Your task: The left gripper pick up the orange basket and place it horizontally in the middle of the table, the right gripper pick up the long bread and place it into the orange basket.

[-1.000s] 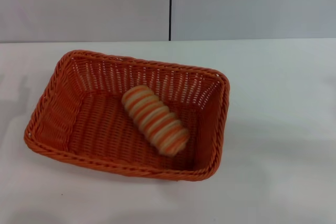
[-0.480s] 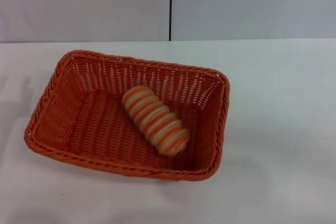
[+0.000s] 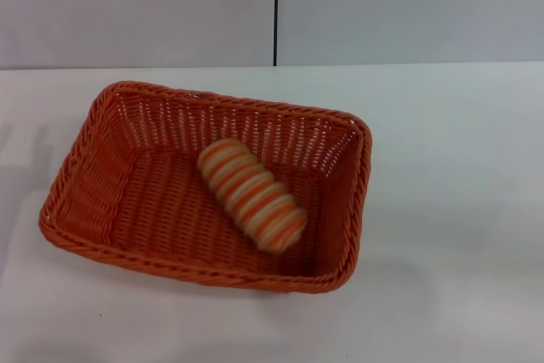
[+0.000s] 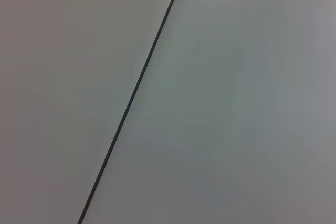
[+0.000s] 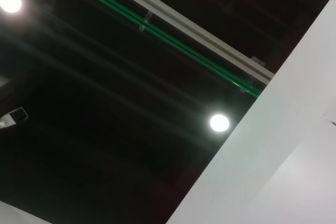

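Note:
The orange basket (image 3: 110, 201) lies on the white table (image 3: 450, 210), a little left of the middle in the head view, its long side running across. Inside it rests the long bread (image 3: 252, 195), tan with orange-brown stripes, lying diagonally on the basket floor toward the right half. Neither gripper shows in any view. The left wrist view holds only a grey wall panel with a dark seam (image 4: 134, 93). The right wrist view looks up at a dark ceiling with round lamps (image 5: 219, 123).
A grey wall with a vertical dark seam (image 3: 275, 10) stands behind the table's far edge. Bare white tabletop stretches to the right of the basket and in front of it.
A faint shadow on the table at the far left edge has shifted slightly; basket and bread have not moved.

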`<state>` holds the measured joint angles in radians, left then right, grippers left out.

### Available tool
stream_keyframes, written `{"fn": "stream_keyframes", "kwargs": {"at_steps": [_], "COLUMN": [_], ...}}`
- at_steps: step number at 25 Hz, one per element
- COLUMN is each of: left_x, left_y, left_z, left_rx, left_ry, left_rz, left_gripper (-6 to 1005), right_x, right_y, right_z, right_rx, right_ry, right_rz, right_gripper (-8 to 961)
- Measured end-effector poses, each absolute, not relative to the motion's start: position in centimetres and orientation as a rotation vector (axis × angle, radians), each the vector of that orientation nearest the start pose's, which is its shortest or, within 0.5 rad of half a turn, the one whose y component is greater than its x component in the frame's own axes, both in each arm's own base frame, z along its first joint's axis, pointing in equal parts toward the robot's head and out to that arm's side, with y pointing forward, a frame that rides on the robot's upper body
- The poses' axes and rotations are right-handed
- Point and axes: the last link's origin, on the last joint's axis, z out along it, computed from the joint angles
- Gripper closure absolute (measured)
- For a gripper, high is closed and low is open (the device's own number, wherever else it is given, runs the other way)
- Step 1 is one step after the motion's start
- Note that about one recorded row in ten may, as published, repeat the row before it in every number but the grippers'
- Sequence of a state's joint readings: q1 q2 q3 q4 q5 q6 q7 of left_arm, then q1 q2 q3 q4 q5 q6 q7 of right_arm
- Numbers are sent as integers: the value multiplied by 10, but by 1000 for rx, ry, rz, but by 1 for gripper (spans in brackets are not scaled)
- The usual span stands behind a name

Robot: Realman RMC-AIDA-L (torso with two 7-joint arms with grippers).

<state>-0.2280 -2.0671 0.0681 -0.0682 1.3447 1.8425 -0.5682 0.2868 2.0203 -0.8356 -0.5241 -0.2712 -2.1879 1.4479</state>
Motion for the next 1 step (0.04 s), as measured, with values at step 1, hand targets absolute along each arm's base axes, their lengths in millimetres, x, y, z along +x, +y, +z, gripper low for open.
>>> {"fn": "stream_keyframes", "kwargs": {"at_steps": [1], "left_x": [-342], "left_y": [220], "left_z": [45], "left_rx": [-1316], "left_ry": [-496], "left_rz": [-1241], "left_gripper": [473], "right_x": [263], "right_y": [224], "right_z": [183], "right_rx": [-1369], "right_ry": [-120], "right_rz": [2193], "right_gripper": [356]}}
